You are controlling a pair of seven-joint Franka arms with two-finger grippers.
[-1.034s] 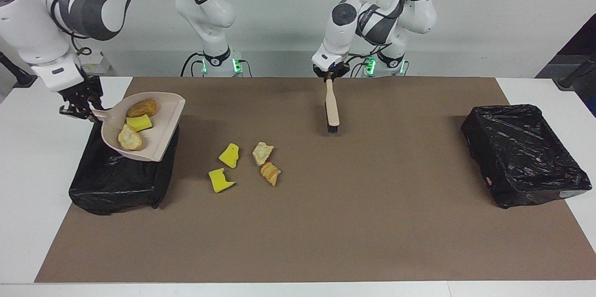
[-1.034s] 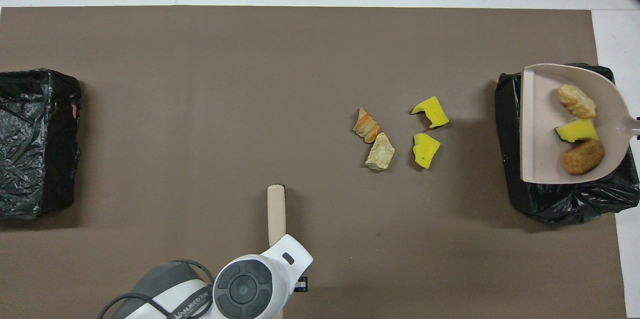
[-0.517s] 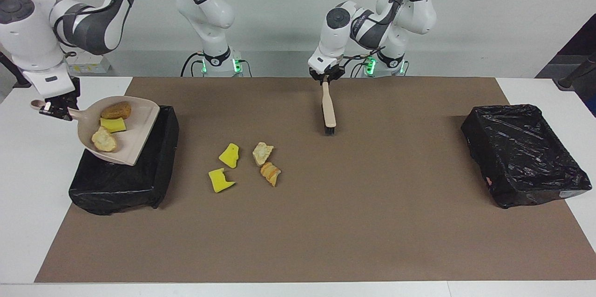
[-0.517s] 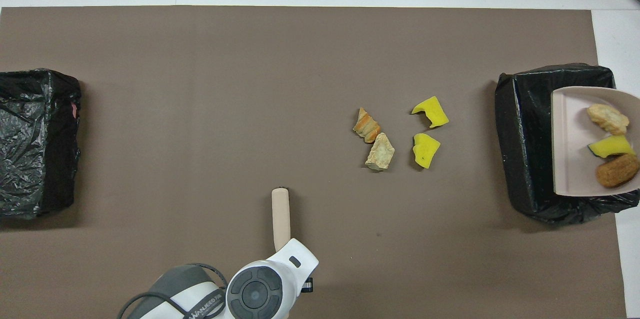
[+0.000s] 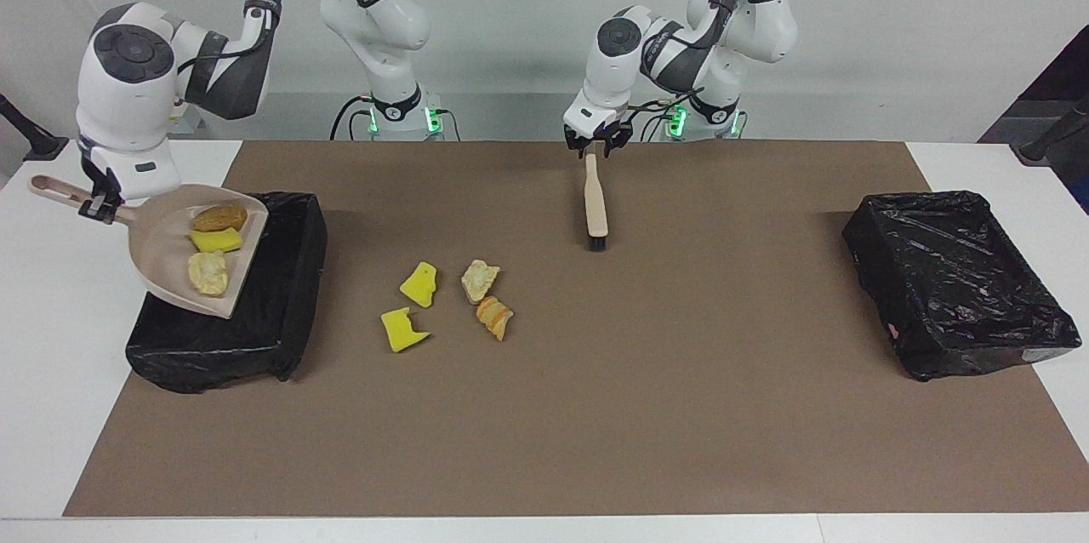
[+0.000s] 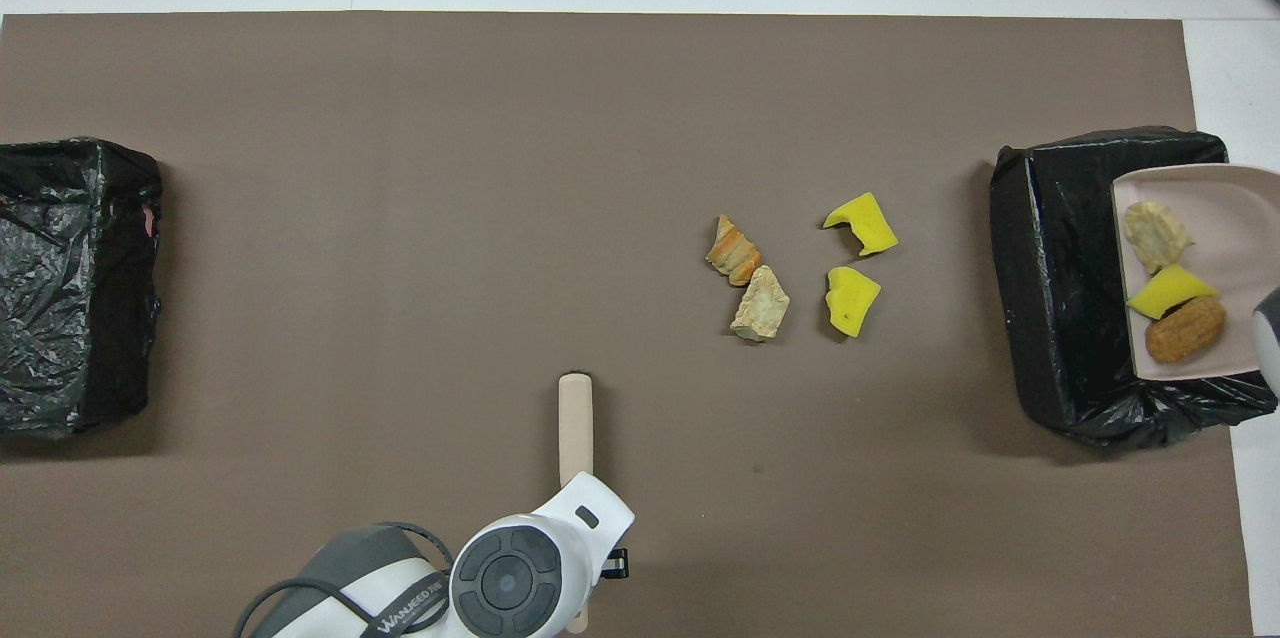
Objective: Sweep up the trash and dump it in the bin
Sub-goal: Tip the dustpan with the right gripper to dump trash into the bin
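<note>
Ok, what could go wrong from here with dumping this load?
The right gripper holds the dustpan tilted over the bin. Its three scraps could stick in the pan, or tumble out and bounce onto the mat. The pan's low edge is close to the black liner and might snag it.

Shown: beige dustpan (image 5: 174, 258), yellow sponge chunks (image 5: 419, 283) and golden-brown bread lumps (image 5: 494, 316) — black-lined bins (image 5: 957, 279), brown mat (image 5: 647, 407).

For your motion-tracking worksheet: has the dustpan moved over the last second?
Yes. The dustpan has shifted toward the table's outer edge at the right arm's end, across its bin, and tipped steeper.
</note>
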